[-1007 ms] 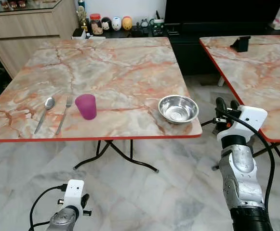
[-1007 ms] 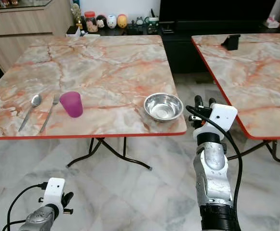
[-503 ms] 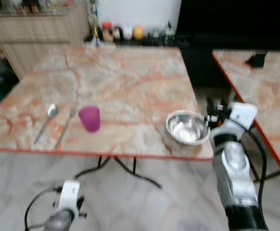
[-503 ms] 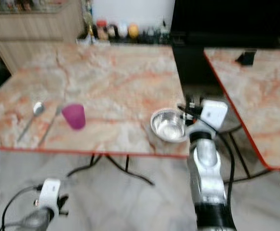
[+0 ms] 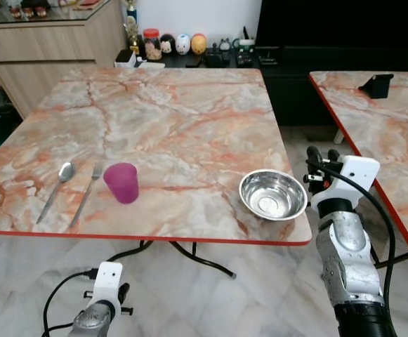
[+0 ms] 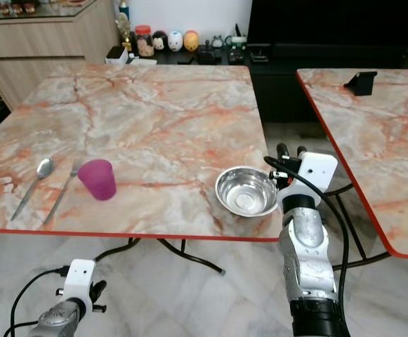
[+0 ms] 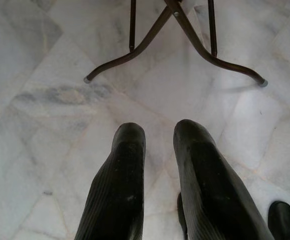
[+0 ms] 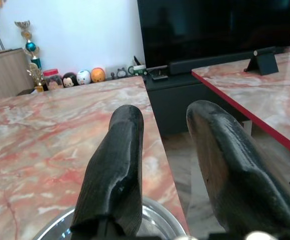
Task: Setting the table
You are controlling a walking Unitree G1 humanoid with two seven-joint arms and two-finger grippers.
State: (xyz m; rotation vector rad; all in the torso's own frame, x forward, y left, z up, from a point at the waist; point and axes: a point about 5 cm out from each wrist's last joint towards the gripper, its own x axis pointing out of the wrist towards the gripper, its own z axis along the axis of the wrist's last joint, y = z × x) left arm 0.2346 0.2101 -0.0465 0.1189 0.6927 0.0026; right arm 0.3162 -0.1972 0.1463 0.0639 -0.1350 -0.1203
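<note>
Beside bowl (image 5: 272, 194), right jaws (image 5: 321, 155) parted

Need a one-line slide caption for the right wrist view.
Right gripper, fingers open, poised beside the steel bowl at the marble table edge.

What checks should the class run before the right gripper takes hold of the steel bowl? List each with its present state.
1. Round shiny steel bowl upright, near the table's front right corner: ok.
2. Bowl holds nothing: ok.
3. Right gripper open, holding nothing: ok.
4. Right gripper touching the bowl's rim: not ok; it sits beside the rim, off the table edge.
5. Purple plastic cup, metal fork and metal spoon apart from the bowl: ok.
6. Left gripper low over the floor, out of the way: ok.
</note>
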